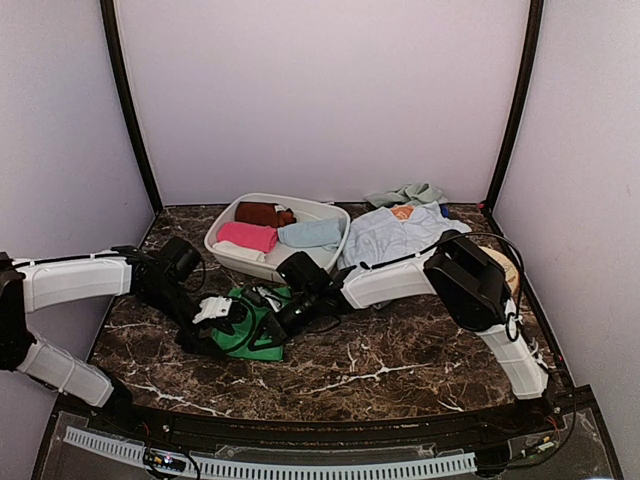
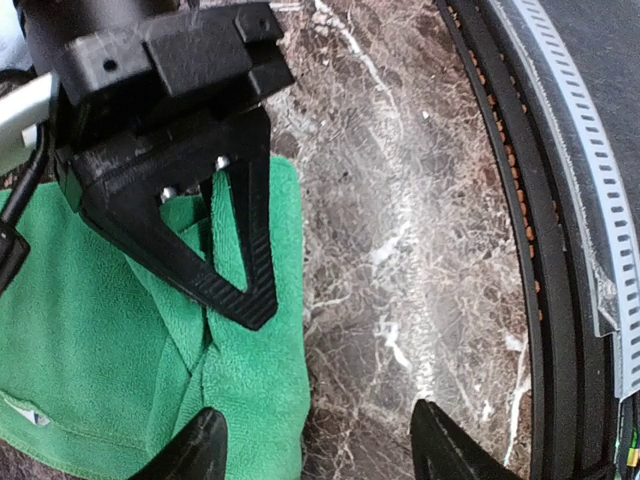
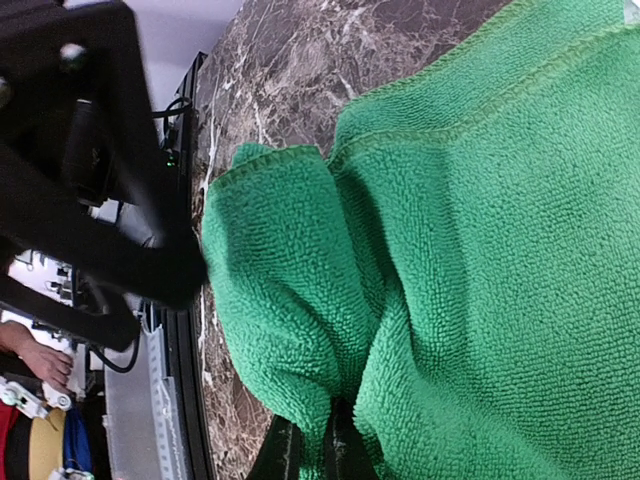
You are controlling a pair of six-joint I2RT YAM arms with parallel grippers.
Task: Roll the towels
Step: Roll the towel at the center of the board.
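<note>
Dark marble table (image 1: 400,370) carries the green towel (image 1: 245,335) near its front middle. Right gripper (image 3: 312,450) pinches its fold to anchor it, while left gripper (image 2: 315,445) stands open over the towel's edge.

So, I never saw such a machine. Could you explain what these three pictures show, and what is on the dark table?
Two robot arms stand at a marble table. One picture is from a camera above and behind; the other two are from cameras on each wrist. Both arms meet at a green towel. The right gripper has its jaws shut on a fold of it. The left gripper is open, one jaw over the towel's edge and one over bare marble. Behind, a white basin holds rolled brown, pink and pale blue towels. More towels lie unrolled beside it.
</note>
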